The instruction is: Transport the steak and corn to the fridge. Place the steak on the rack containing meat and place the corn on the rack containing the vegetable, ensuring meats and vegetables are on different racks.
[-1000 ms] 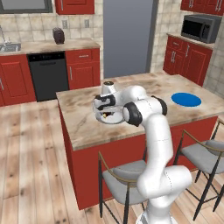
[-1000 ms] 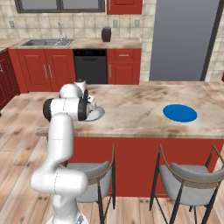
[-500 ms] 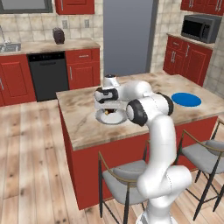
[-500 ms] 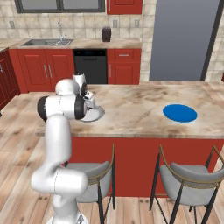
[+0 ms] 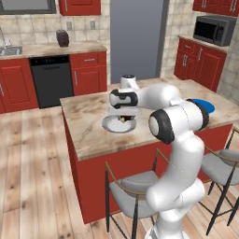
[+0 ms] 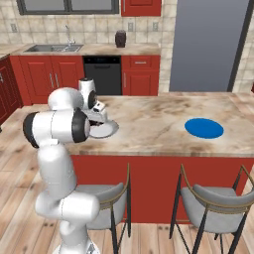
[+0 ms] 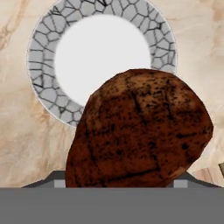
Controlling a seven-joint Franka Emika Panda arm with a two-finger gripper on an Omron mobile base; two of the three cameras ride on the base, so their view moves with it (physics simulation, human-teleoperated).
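Observation:
The steak (image 7: 140, 131), a dark reddish-brown lump, hangs close in front of the hand camera, above the near rim of a round plate (image 7: 43, 87) with a grey mosaic border. My gripper (image 5: 123, 115) is shut on the steak over that plate (image 5: 108, 125) on the kitchen island. From the right, the gripper (image 6: 99, 112) stands just above the plate (image 6: 110, 130). The tall grey fridge (image 5: 135, 37) stands shut beyond the island, also seen as the fridge (image 6: 206, 44). Its racks are hidden behind the doors. The corn is out of view.
A blue plate (image 6: 204, 128) lies on the island's marble top (image 6: 149, 124) to the right. Two stools (image 6: 213, 208) stand at the island's near side. Red cabinets, a black dishwasher (image 5: 51, 79) and a microwave (image 5: 212, 29) line the walls.
The hand has lifted a little off the plate with the steak in its grip, and the arm's elbow has swung slightly. The plate has stayed put.

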